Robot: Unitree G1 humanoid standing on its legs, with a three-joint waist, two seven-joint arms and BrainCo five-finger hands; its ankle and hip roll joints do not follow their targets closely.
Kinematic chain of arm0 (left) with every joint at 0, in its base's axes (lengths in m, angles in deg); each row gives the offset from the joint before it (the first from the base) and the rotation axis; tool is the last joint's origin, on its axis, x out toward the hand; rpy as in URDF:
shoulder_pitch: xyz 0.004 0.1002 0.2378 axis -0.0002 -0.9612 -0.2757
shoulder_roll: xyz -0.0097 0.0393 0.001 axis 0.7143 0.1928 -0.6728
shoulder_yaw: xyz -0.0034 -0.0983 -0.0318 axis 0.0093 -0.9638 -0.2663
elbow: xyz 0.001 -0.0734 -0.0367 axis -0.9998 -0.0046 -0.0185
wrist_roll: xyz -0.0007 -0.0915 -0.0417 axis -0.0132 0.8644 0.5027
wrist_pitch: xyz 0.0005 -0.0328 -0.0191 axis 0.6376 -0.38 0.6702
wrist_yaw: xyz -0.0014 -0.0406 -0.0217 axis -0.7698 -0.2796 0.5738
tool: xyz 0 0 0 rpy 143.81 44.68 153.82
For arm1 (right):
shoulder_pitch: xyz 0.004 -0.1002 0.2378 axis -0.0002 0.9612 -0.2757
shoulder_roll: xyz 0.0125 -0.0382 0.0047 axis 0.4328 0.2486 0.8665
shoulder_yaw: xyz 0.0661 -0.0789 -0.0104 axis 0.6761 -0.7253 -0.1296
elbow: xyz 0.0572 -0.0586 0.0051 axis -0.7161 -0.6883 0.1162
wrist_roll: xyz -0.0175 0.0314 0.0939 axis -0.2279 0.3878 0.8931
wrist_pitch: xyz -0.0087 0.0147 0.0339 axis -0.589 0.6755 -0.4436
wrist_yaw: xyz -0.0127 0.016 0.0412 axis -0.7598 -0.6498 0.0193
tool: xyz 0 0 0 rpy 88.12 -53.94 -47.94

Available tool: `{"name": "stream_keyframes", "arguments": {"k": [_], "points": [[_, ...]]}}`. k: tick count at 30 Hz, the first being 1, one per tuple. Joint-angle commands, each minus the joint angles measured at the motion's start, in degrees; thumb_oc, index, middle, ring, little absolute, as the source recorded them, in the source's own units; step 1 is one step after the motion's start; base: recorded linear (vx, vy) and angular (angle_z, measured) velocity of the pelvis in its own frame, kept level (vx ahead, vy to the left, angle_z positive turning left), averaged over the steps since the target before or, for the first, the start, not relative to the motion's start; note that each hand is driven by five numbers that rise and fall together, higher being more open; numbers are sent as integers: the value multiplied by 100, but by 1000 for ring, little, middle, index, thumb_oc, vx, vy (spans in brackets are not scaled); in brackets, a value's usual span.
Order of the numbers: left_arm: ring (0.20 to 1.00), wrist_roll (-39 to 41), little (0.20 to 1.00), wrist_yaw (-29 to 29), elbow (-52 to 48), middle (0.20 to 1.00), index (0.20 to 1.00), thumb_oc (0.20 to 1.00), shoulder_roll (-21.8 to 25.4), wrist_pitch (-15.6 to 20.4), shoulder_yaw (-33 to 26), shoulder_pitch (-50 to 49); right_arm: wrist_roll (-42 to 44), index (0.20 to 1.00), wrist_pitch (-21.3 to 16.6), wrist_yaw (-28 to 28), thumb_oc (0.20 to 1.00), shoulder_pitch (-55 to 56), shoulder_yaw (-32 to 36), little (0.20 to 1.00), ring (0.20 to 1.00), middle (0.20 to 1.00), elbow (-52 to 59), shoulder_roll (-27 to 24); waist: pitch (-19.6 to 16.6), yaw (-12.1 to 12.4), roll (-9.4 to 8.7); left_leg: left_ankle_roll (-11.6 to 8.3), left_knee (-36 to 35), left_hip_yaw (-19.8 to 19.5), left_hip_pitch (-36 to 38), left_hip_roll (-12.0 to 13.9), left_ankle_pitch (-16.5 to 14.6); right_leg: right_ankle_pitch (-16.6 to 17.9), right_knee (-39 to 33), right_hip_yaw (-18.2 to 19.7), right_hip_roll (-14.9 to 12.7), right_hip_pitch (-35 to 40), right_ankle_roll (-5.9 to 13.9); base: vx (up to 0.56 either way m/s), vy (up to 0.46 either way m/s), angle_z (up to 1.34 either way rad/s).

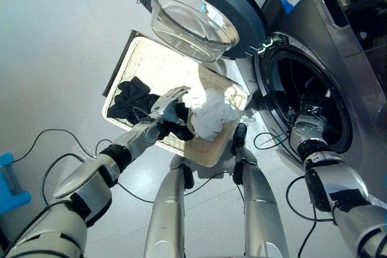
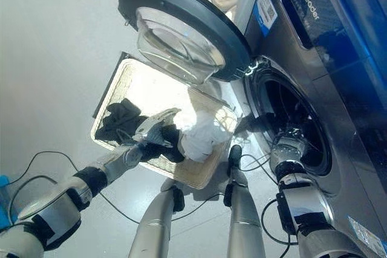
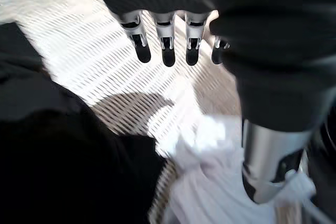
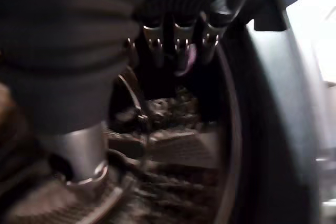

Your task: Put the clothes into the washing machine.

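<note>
Left eye view, left hand [image 1: 168, 108] open over basket [image 1: 130, 58], white cloth [image 1: 208, 110] bunched, right hand [image 1: 307, 126] fingers relaxed inside washing machine [image 1: 338, 58]

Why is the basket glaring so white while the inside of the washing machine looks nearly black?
Left eye view: hard sunlight hits the basket and the white cloth, bleaching them, and glints off the glass door. Left wrist view: the left robot hand throws a dark shadow on the weave. Right wrist view: the right robot hand reaches into the unlit drum, all shade.
</note>
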Motion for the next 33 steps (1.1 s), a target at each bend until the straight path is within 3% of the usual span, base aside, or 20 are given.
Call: {"name": "stream_keyframes", "arguments": {"k": [1, 2, 6, 15, 26, 30, 33], "points": [[1000, -178, 1000, 449, -128, 1000, 1000, 1000, -142, -338, -136, 103, -835, 1000, -158, -163, 1000, 64, -136, 1000, 1000, 1000, 359, -95, -143, -52, 232, -350, 271, 169, -24, -228, -506, -319, 487, -415, -24, -1, 609, -13, 13, -6], [1000, -239, 1000, 574, -248, 1000, 1000, 1000, -157, -415, -56, 189, -1219, 1000, -252, -401, 1000, 113, -279, 1000, 1000, 1000, 516, 13, -143, -81, 218, -338, 265, 188, -77, -223, -463, -265, 453, -389, 0, -53, 593, 0, 0, 0], [1000, -462, 1000, 746, -493, 1000, 1000, 1000, -225, -521, 65, 306, -1301, 1000, -309, -740, 1000, 300, -439, 1000, 1000, 1000, 782, 297, -143, -129, 178, -348, 251, 231, -66, -210, -473, -270, 415, -354, 26, -40, 610, 9, 6, -8], [1000, -1751, 1000, 1147, -515, 1000, 1000, 1000, -502, -890, 587, 600, -1003, 1000, -524, -510, 1000, 652, -863, 1000, 1000, 1000, 1489, 826, -143, -277, 39, -365, 198, 325, -154, -202, -391, -179, 290, -301, 90, -101, 633, 1, 1, 0], [1000, -3352, 1000, 1690, 128, 1000, 1000, 1000, -779, -1204, 1202, 971, -154, 1000, -986, 392, 1000, 803, -1183, 1000, 1000, 1000, 2078, 1051, -143, -436, -121, -436, 65, 466, -439, -114, -222, -22, 208, -214, 145, -424, 731, 0, 0, 0], [1000, -4071, 1000, 1371, 307, 1000, 1000, 1000, -793, -1159, 1308, 1119, 4, 1000, -1133, 671, 1000, 881, -1259, 1000, 1000, 1000, 2458, 1134, -143, -496, -179, -463, -5, 512, -580, -56, -158, 56, 177, -194, 158, -590, 774, -8, -16, 1], [1000, -4897, 1000, 1069, 392, 1000, 1000, 1000, -795, -855, 1413, 1238, 219, 1000, -1115, 888, 1000, 905, -1269, 1000, 1000, 1000, 2589, 1136, -143, -530, -236, -487, -6, 519, -694, -18, -133, 96, 163, -207, 167, -688, 790, -11, -43, -2]]}}
